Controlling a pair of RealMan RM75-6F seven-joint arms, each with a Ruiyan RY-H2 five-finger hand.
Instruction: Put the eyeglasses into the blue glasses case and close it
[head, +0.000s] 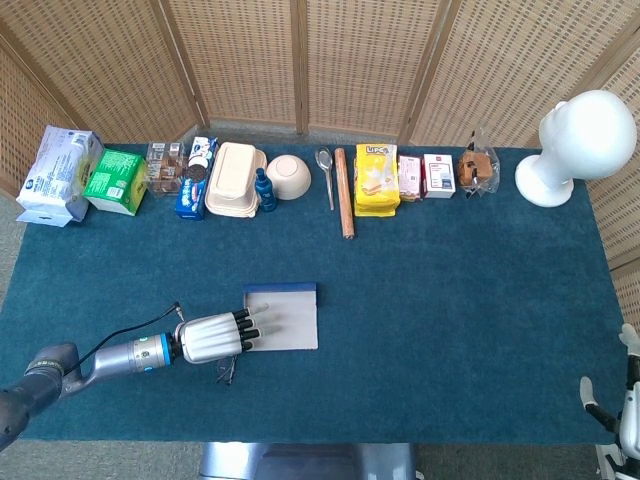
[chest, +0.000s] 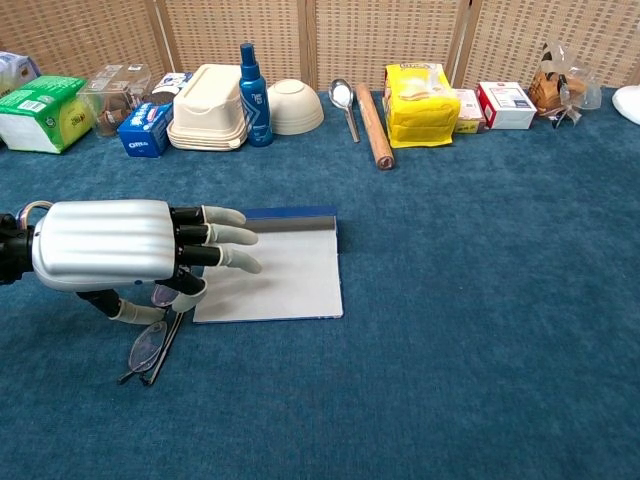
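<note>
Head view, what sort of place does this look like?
Probably a staged robot test setup, not a home: a table covered in blue cloth, woven folding screens behind it, and a white mannequin head beside a tidy row of unrelated groceries.

blue table (chest: 480, 300), eyeglasses (chest: 150, 348), open case (chest: 275, 275)

Teal table cloth (chest: 480, 300), grey case (chest: 285, 275) with blue edge, silver left hand (chest: 120, 245), yellow packet (chest: 420, 95).
</note>
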